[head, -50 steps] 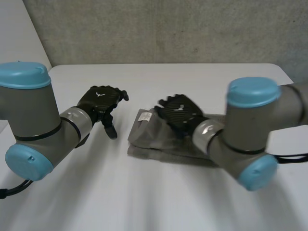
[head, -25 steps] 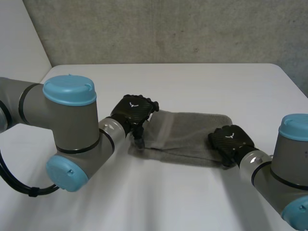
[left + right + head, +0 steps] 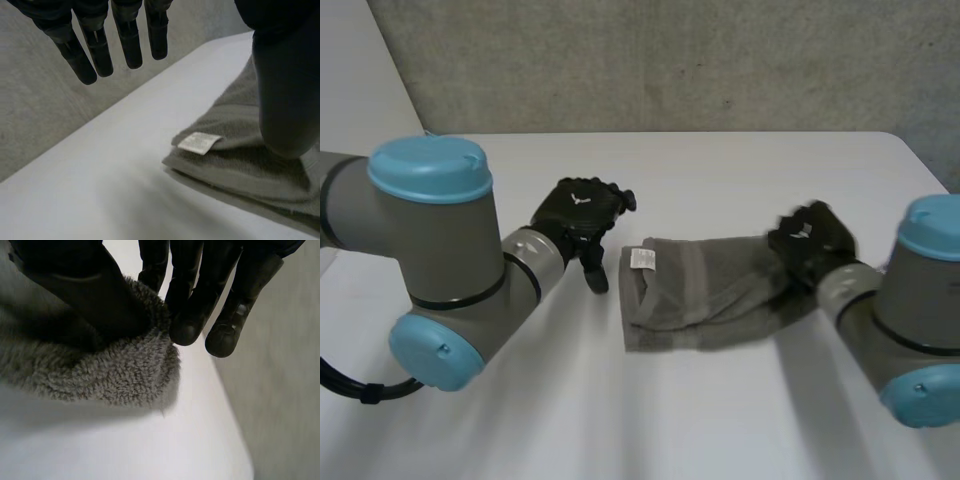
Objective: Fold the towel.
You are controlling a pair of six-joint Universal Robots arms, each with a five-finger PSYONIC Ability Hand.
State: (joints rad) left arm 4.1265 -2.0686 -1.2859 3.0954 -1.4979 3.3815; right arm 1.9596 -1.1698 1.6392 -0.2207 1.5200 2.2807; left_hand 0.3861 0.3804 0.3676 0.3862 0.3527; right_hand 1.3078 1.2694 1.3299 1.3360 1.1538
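Note:
A grey towel (image 3: 705, 292) lies folded in a long strip across the middle of the white table (image 3: 720, 170), with a white label (image 3: 642, 258) at its left end. My right hand (image 3: 810, 240) is at the strip's right end. In the right wrist view its thumb and fingers (image 3: 200, 315) pinch the fluffy towel edge (image 3: 110, 370). My left hand (image 3: 582, 212) hovers just left of the towel, open and apart from it. Its straight fingers (image 3: 100, 50) hang above the table near the label (image 3: 199, 142).
A rough grey wall (image 3: 670, 60) stands behind the table. The table's right edge (image 3: 235, 430) runs close to my right hand. Bare tabletop (image 3: 650, 420) lies in front of the towel.
My right hand has closed on the towel's right end and moved to the right. The towel has slid to the right. My left hand has drawn off the towel's left end.

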